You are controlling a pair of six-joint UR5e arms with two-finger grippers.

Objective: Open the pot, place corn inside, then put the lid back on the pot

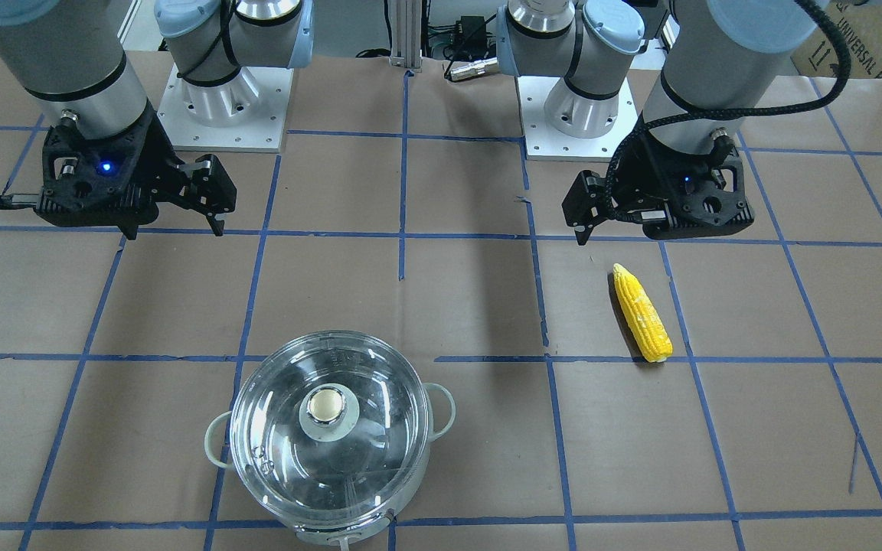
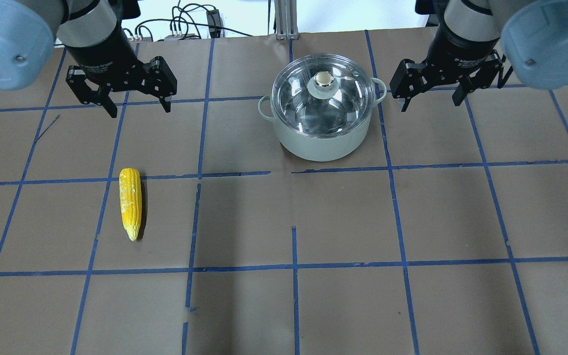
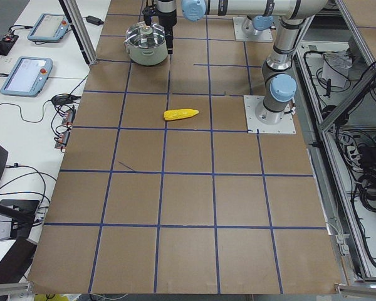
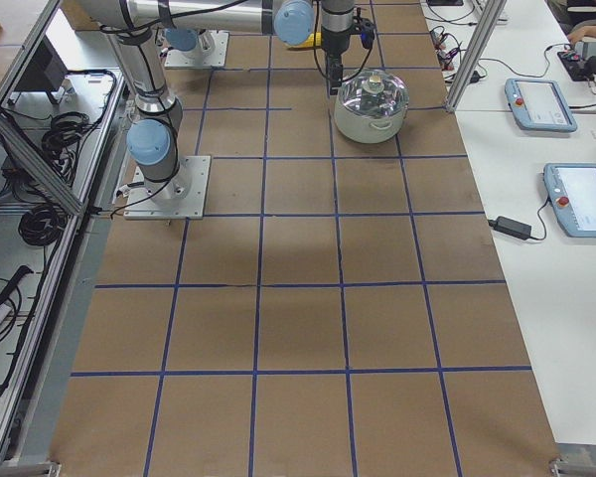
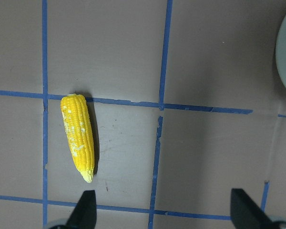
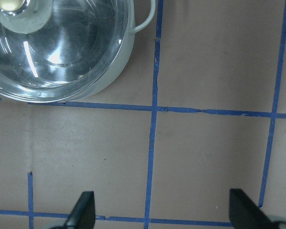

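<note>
Left tool [image 2: 140,111]: raised above the left half of the table [image 2: 343,217], fingers spread wide, nothing between them. The corn [image 2: 130,202]: lies flat on the left half, roughly midway between the robot's edge and the far edge, pointed tip toward the robot's edge, clear of both tools and well apart from the pot. The pot [image 2: 321,143]: stands upright close to the far edge, slightly right of the table's middle. The lid [image 2: 303,106]: seated level on the pot's rim, knob [image 2: 323,81] upward. Right tool [image 2: 429,105]: raised well above the table, nearer the robot's edge than the pot and to its right, not touching it, fingers spread, empty.
</note>
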